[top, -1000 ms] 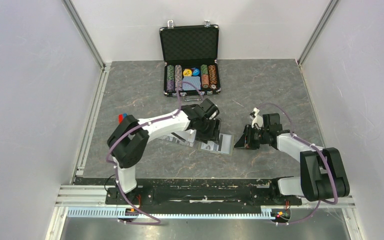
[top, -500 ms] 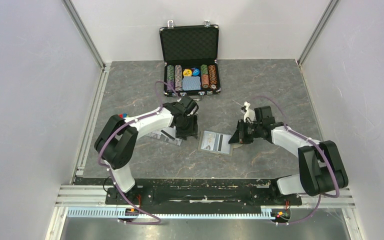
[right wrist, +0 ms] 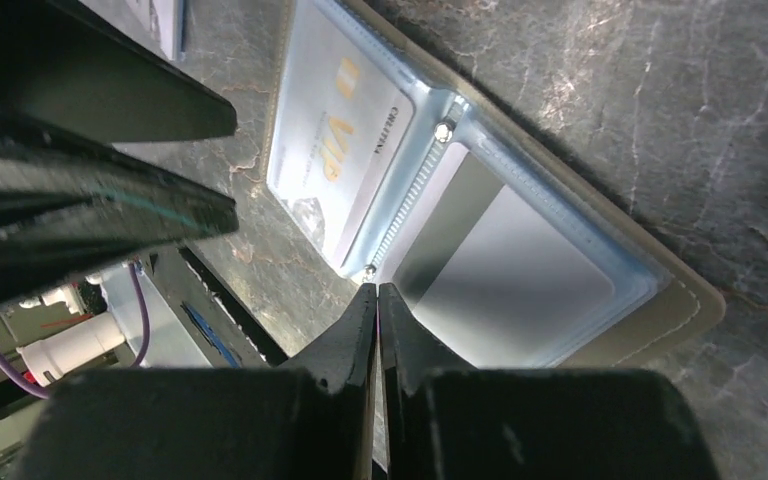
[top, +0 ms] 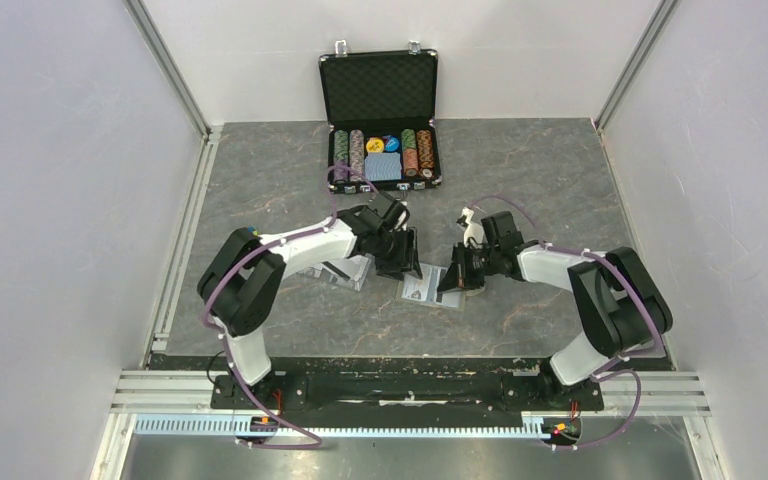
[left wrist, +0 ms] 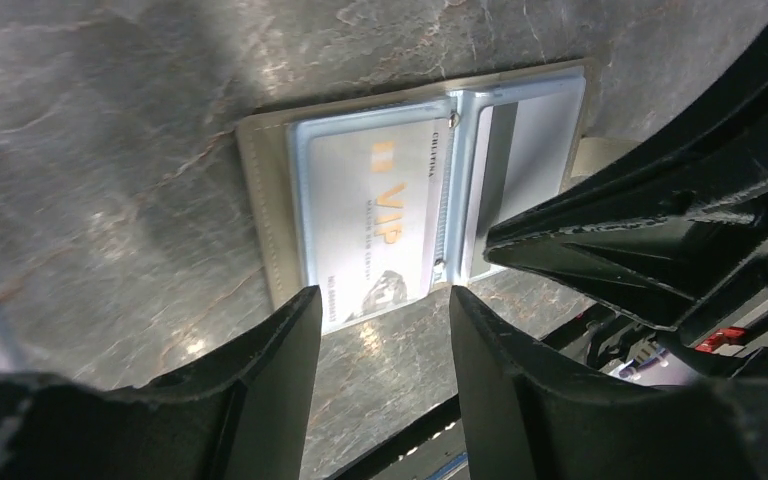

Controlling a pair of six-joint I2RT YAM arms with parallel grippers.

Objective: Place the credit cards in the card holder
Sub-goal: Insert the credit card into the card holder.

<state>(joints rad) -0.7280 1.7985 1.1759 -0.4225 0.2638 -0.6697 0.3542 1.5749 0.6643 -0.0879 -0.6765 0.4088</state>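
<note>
Plain white walls (top: 60, 200) with aluminium posts (top: 170, 65) enclose a grey marbled tabletop (top: 540, 170) under even light.

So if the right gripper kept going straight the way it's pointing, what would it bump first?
Probably the card holder. The right gripper, shut, points at the end of its middle fold, by a small rivet between the VIP card and the striped card. How far above it hovers is unclear.
</note>
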